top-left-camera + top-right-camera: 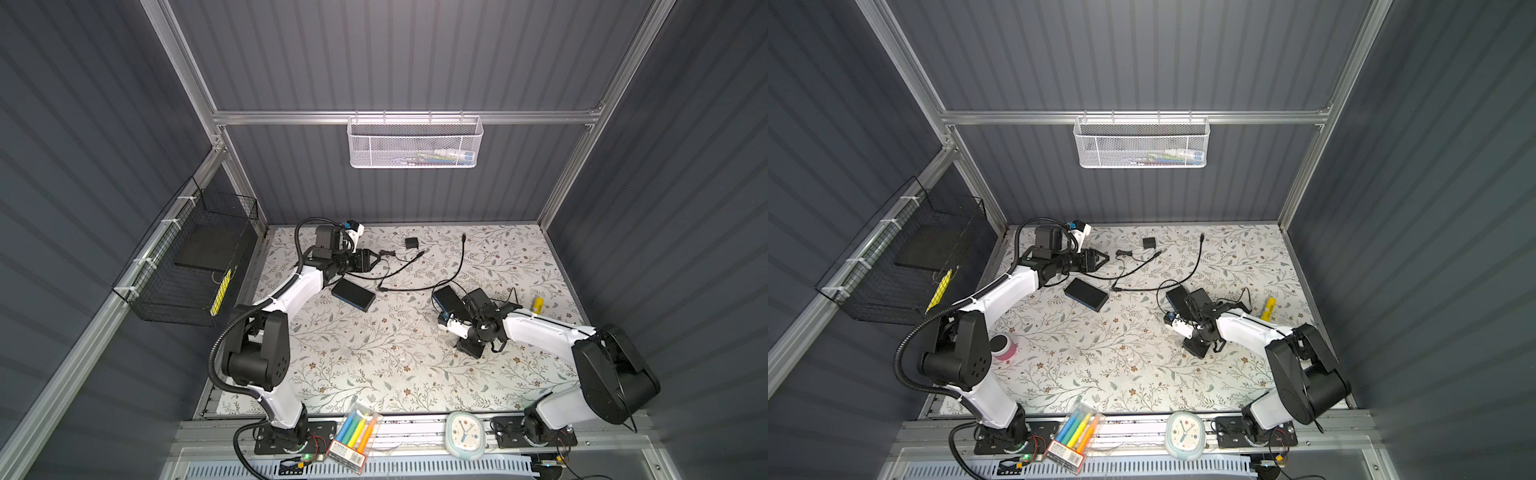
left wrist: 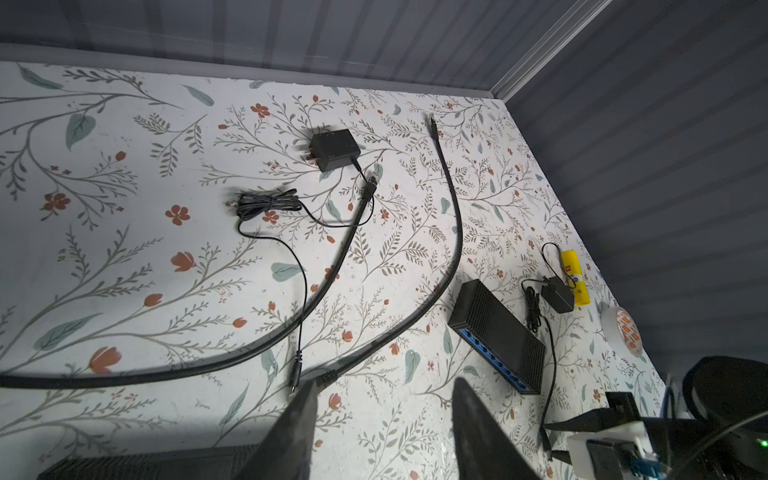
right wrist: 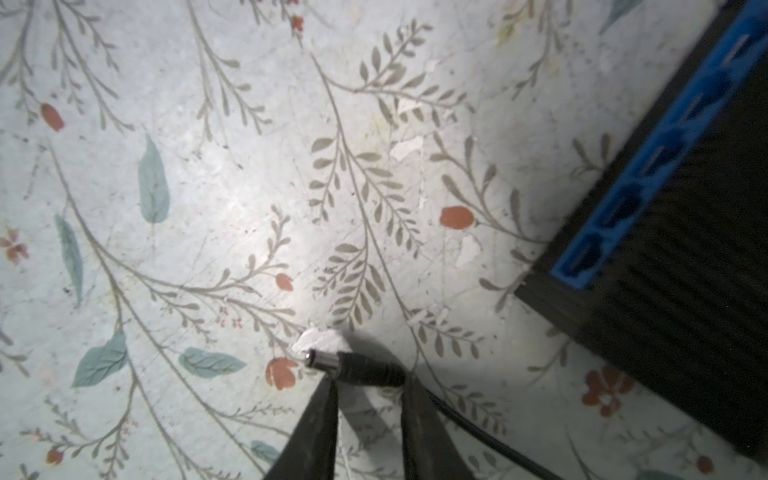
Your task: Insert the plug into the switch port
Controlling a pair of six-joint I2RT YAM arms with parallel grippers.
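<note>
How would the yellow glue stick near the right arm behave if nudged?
Lying on its side, the round yellow glue stick would probably roll. Small and plastic-looking, it is likely light and easily knocked away.

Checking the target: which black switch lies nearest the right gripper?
The switch on the right, just beside the right gripper; the other switch lies by the left arm.

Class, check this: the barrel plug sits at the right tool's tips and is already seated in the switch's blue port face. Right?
No. The barrel plug sits at the right tool's tips but is not seated: the right wrist view shows it over the table, apart from the switch's blue port face.
</note>
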